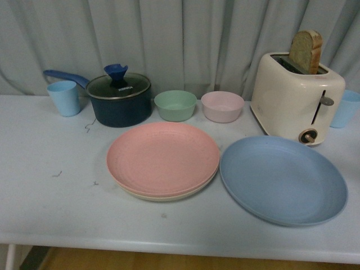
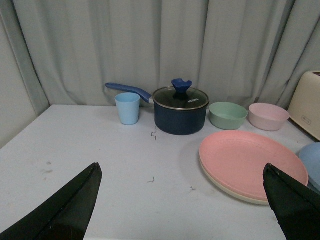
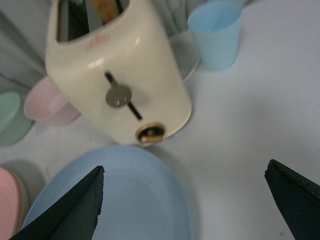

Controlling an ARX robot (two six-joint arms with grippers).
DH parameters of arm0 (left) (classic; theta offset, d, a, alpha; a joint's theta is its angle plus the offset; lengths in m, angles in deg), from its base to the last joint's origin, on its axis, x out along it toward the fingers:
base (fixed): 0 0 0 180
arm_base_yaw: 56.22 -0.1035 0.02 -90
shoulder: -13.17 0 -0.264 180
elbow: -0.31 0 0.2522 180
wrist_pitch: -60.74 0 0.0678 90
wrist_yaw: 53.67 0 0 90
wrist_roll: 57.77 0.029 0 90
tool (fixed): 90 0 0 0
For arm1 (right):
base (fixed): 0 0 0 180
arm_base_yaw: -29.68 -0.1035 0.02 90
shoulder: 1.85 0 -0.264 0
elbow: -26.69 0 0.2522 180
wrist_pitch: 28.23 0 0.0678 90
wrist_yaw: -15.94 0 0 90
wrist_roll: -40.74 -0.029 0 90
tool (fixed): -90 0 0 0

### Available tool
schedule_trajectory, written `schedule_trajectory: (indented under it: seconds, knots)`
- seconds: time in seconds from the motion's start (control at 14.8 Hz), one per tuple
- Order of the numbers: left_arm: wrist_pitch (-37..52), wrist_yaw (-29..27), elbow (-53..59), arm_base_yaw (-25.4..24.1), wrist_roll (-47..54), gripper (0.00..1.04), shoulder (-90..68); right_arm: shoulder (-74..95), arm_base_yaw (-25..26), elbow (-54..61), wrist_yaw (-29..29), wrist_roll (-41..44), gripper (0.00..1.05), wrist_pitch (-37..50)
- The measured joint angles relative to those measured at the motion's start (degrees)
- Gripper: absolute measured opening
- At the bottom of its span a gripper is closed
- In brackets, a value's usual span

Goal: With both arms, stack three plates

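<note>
**Front view.** On the pale table lie the 3 plates. The pink plate sits on the cream plate, of which only a thin rim shows along the near edge. The blue plate lies flat on the table just to the right of that pair; whether the rims touch cannot be told. Behind them, from left to right, stand a light blue cup, a dark blue pot with a glass lid and a handle that reaches behind the cup, a green bowl, a pink bowl and a cream toaster with a slice of bread in its slot. A 2nd blue cup peeks out behind the toaster at the right edge. A grey curtain closes the back. Neither arm is in view here.

**Left wrist view.** The left gripper hovers over bare table, its 2 dark fingers spread wide with nothing between them. The pink-on-cream pair lies off to 1 side, by 1 fingertip, with the pot and bowls beyond.

**Right wrist view.** The right gripper also has its jaws wide apart and empty, above the blue plate and the table next to it. The toaster stands close behind that plate, with the 2nd cup beside the toaster.
</note>
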Motion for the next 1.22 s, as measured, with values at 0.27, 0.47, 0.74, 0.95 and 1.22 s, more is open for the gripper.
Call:
schedule_trajectory:
  seconds: [0.27, 0.47, 0.74, 0.95, 1.22]
  knots:
    - [0.0, 0.0, 0.0, 0.0, 0.0, 0.98, 0.0, 15.8, -4.8, -12.0, 0.2, -0.5, 0.98, -15.4]
    - [0.0, 0.0, 0.0, 0.0, 0.0, 0.98, 0.0, 19.9, -4.7, -14.6, 1.9, -0.7, 0.98, -19.8]
    - [0.0, 0.0, 0.0, 0.0, 0.0, 0.98, 0.0, 20.4, -4.7, -15.0, 3.2, -0.7, 0.80, -19.1]
    - [0.0, 0.0, 0.0, 0.0, 0.0, 0.98, 0.0, 21.3, -4.7, -15.0, 3.2, -0.7, 0.31, -18.4]
    - [0.0, 0.0, 0.0, 0.0, 0.0, 0.98, 0.0, 19.9, -4.1, -13.0, 1.6, 0.0, 0.02, -16.7]
